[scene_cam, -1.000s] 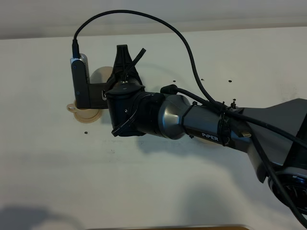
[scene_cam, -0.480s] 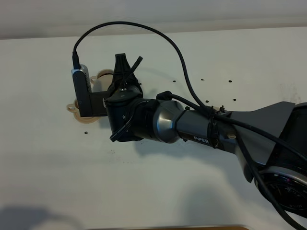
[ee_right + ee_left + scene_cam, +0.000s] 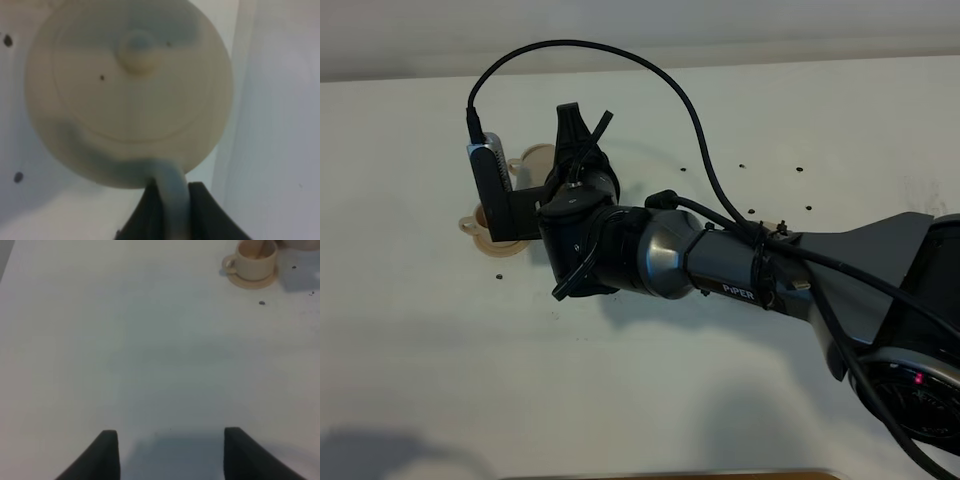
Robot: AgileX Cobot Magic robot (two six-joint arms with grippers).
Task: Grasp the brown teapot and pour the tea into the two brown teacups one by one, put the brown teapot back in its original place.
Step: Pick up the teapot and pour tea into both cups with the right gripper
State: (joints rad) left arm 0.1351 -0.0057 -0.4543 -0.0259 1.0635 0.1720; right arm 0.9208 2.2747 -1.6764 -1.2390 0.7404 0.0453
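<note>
Right tool (image 3: 172, 202) pinches the blurred handle of the brown teapot (image 3: 130, 100); left tool (image 3: 170, 435) spread, teacup (image 3: 256, 262) cropped.

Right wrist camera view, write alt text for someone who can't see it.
A pale tan brown teapot seen from above fills the frame, its knobbed lid in place. Its loop handle sits between the two dark fingers of the right hand, against a white table.
</note>
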